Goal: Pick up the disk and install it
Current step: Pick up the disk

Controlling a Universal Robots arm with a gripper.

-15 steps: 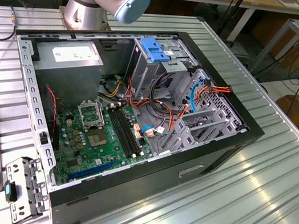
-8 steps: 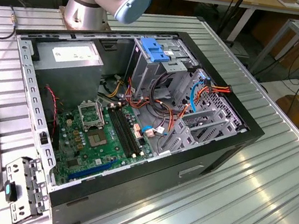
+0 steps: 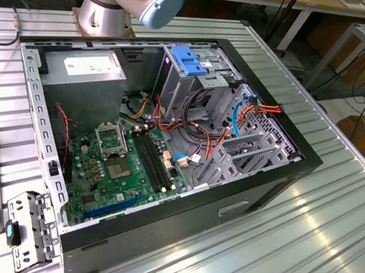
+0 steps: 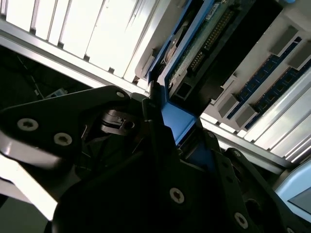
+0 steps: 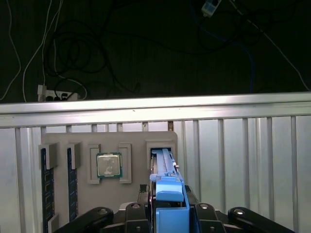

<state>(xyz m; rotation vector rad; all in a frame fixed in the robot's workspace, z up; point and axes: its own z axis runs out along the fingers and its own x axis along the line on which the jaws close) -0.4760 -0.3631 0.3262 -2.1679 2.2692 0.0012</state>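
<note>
The disk stands on edge in a slot of the grey fixture tray. Its blue side rail faces the camera in the first wrist view. My gripper is right over the near end of the disk, with the black fingers on either side of the blue rail. In the second wrist view the disk shows its green circuit board, and the gripper has its fingers pressed against the blue rail from both sides. The disk still sits in its slot.
An open computer case lies on the ribbed metal table, with a drive cage and blue latch at its far side. The arm's base stands behind it. The tray also holds a processor and memory sticks.
</note>
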